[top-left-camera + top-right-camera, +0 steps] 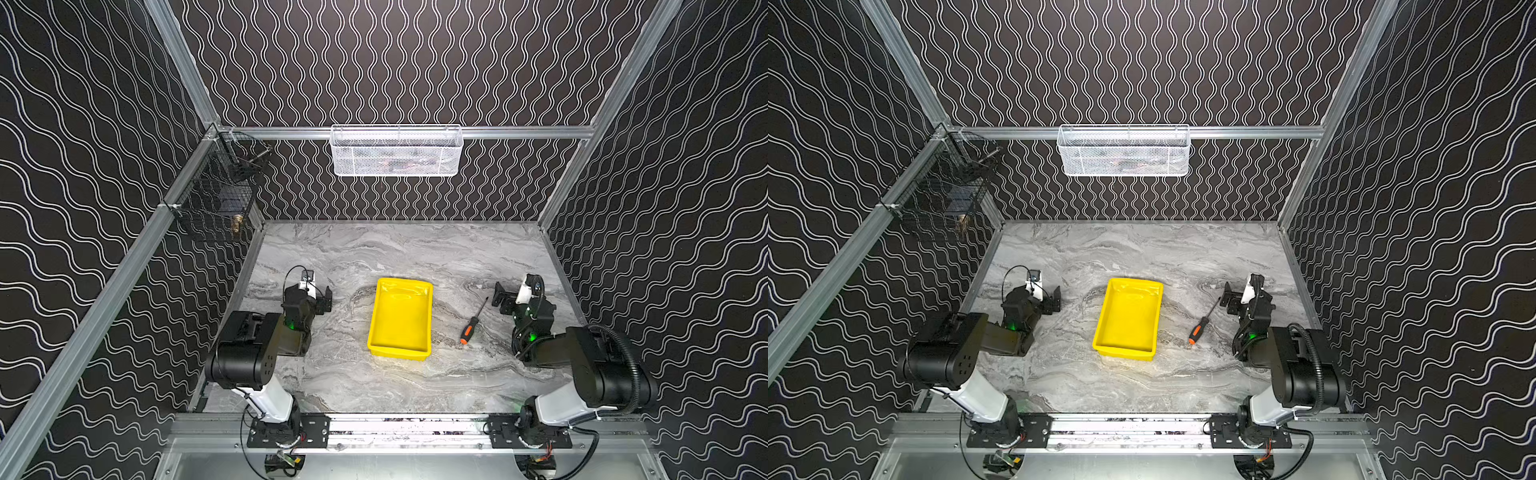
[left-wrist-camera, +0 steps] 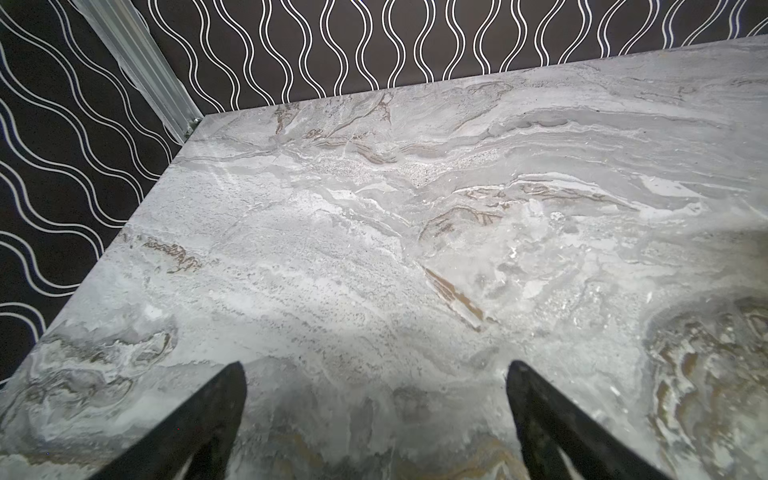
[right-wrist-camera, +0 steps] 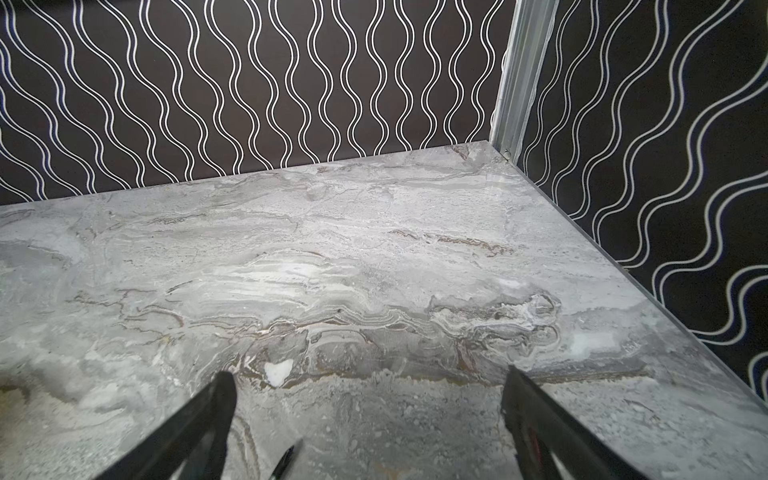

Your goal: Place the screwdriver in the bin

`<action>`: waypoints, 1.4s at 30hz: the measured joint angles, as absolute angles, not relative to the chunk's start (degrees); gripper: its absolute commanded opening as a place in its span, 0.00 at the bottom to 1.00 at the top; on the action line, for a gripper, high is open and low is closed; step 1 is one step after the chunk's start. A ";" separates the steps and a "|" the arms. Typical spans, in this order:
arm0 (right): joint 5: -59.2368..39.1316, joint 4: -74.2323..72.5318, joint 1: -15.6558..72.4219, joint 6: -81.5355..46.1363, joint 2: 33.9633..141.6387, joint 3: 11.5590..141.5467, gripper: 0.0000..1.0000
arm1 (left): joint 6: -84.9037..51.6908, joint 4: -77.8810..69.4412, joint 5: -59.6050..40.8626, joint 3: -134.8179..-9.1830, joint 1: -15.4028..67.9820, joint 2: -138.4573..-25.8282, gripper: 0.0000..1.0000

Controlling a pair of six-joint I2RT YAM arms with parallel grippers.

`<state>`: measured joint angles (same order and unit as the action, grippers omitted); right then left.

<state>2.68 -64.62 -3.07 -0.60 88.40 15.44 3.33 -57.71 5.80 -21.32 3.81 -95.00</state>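
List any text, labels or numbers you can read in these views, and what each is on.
No text is readable in any view.
Bin: an oval mark on its floor, too small to read.
Screwdriver: no lettering can be made out on the handle.
Nothing else shows any lettering or sign.

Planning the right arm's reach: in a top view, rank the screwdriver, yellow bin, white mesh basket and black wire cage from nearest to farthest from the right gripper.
From the right gripper:
1. screwdriver, lying just beside it, on the bin's side.
2. yellow bin, mid-scene between the arms.
3. white mesh basket, hung high at the back.
4. black wire cage, hung at the far left.
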 measured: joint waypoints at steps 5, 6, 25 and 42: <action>2.68 -64.62 -3.07 -0.60 88.40 15.44 0.99 | 3.33 -57.71 5.80 -21.32 3.81 -95.00 0.99; 2.68 -64.62 -3.07 -0.60 88.40 15.44 1.00 | 3.33 -57.71 5.80 -21.30 3.84 -95.00 0.99; 2.68 -64.62 -3.07 -0.60 88.40 15.44 0.99 | 3.57 -57.93 8.08 -21.08 4.91 -95.00 0.99; 1.37 -62.87 -3.07 -0.16 86.30 16.19 1.00 | 3.55 -55.31 7.66 -21.78 4.56 -93.93 0.99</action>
